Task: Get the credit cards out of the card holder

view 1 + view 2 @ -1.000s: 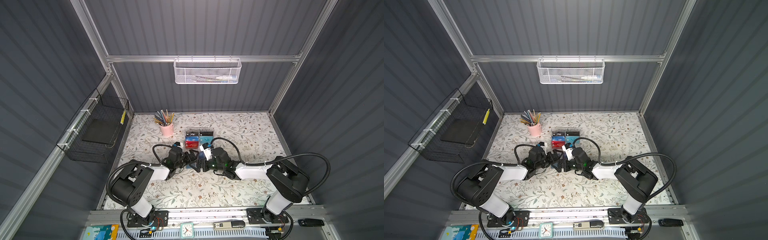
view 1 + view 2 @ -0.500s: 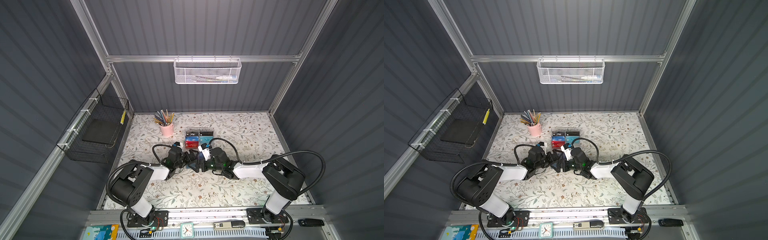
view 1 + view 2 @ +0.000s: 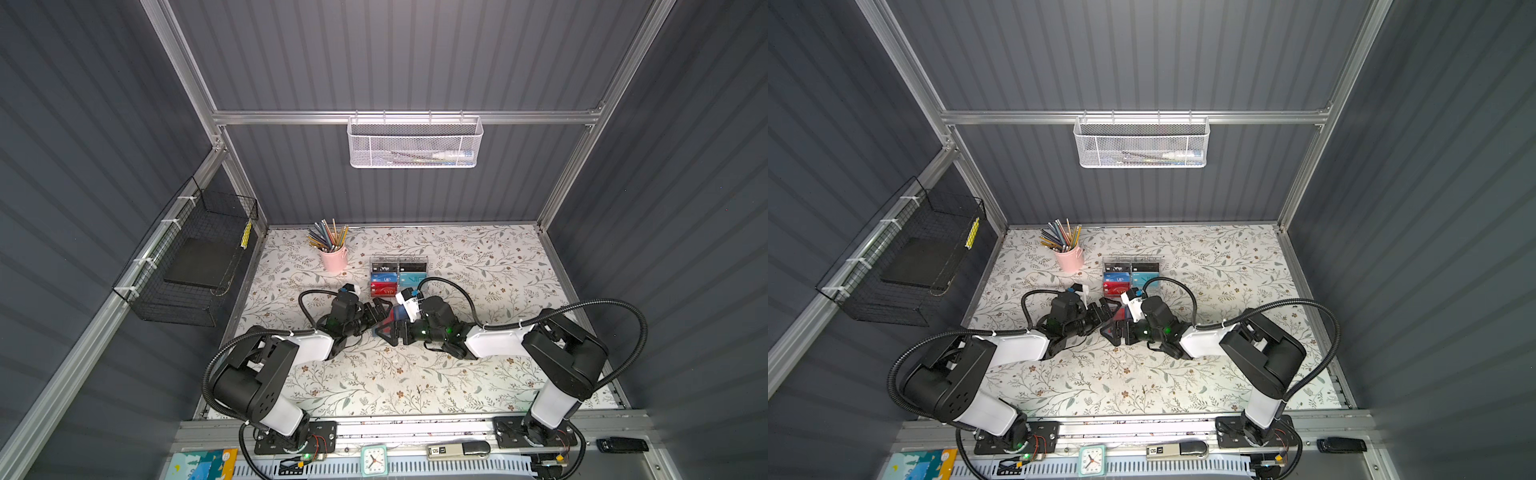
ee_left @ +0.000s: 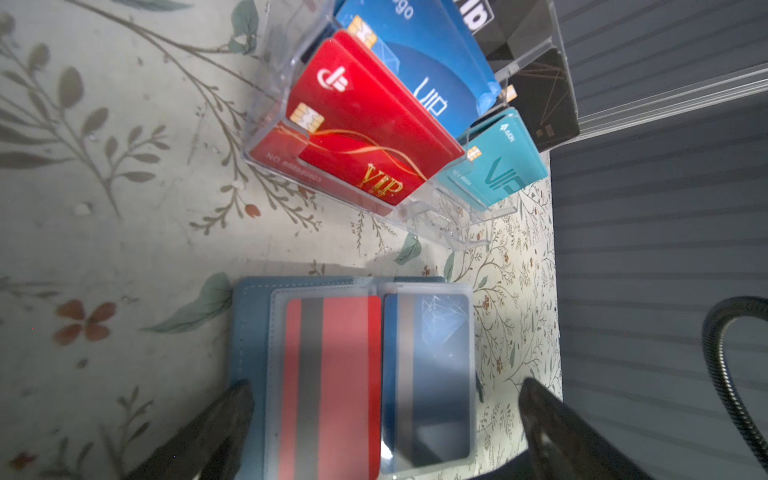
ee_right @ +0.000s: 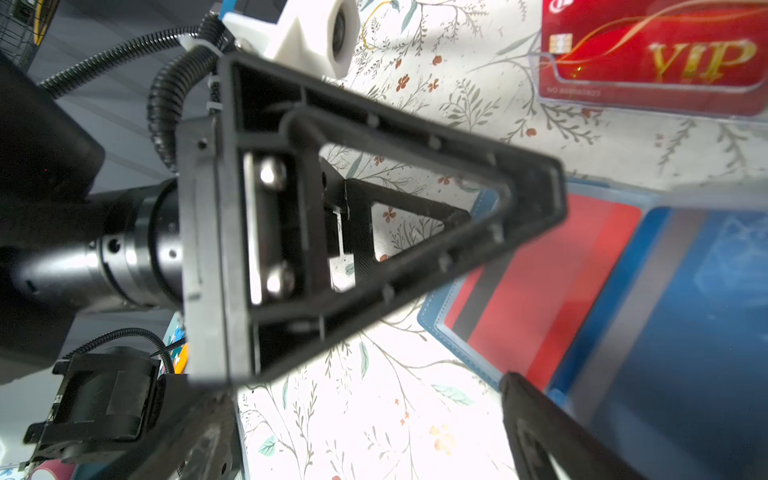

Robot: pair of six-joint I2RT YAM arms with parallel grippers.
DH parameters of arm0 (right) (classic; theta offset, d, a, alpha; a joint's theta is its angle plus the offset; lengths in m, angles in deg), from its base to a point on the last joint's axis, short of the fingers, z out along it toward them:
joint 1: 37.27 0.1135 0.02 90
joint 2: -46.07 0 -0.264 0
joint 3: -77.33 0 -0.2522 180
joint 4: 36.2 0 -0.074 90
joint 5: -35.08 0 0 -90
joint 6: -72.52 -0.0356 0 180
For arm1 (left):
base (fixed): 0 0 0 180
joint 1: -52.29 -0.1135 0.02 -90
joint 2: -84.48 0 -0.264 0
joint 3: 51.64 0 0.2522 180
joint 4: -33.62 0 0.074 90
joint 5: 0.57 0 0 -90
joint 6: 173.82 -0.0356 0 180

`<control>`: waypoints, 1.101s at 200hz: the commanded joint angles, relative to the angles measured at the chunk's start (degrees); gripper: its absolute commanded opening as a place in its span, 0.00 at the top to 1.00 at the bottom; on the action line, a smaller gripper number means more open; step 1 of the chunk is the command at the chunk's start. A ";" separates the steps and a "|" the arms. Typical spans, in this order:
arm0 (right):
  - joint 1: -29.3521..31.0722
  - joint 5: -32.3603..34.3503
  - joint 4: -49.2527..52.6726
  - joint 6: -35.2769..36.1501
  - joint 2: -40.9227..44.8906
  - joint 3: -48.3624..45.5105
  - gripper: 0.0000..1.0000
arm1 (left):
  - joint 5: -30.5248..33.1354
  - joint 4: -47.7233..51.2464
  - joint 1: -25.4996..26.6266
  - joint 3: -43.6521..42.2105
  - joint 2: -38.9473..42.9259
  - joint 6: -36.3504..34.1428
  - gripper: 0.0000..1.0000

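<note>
The right end effector [image 5: 370, 424] has edged nearer the card holder [image 4: 249, 332], which lies open just before the card rack [image 4: 415, 216]. It and the left end effector [image 4: 384, 390] gape wide, empty. The credit cards [image 4: 332, 386] remain sleeved, so extraction is still ahead.

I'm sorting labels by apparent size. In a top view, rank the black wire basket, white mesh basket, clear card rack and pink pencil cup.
Largest to smallest:
1. black wire basket
2. white mesh basket
3. clear card rack
4. pink pencil cup
Both baskets hang higher, nearer the camera, so their lead is partly nearness.
</note>
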 commanded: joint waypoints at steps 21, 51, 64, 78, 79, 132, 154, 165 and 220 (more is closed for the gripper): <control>0.05 3.75 1.62 1.68 3.99 -2.11 0.01 | -1.54 5.17 -1.14 2.22 4.09 -2.23 0.00; 0.03 5.29 2.59 1.23 3.79 -2.08 0.01 | -3.13 5.33 -1.12 4.02 4.11 -1.21 0.00; -0.02 5.79 2.26 0.75 3.06 -1.94 0.01 | -3.93 4.25 -1.14 4.55 3.49 -0.30 0.00; -0.06 5.89 1.58 -0.08 1.97 -1.80 0.01 | -4.70 3.48 -1.14 5.24 2.66 0.33 0.00; -0.10 5.86 1.48 -0.11 1.89 -1.76 0.01 | -4.77 3.40 -1.14 5.25 2.59 0.34 0.00; -0.24 6.01 0.36 -1.54 -2.52 -0.06 0.02 | -8.78 -6.98 -1.14 3.45 -4.42 5.38 0.00; -0.35 6.19 0.24 -2.24 -3.54 0.20 0.03 | -8.86 -9.62 -1.17 2.11 -6.68 5.71 0.00; -0.41 6.26 0.03 -2.59 -3.87 0.24 0.05 | -8.63 -9.69 -1.22 1.86 -7.14 5.41 0.00; -0.33 9.03 -0.72 -5.52 -4.26 -0.70 0.11 | -8.54 -10.11 -1.75 0.14 -8.62 4.82 0.00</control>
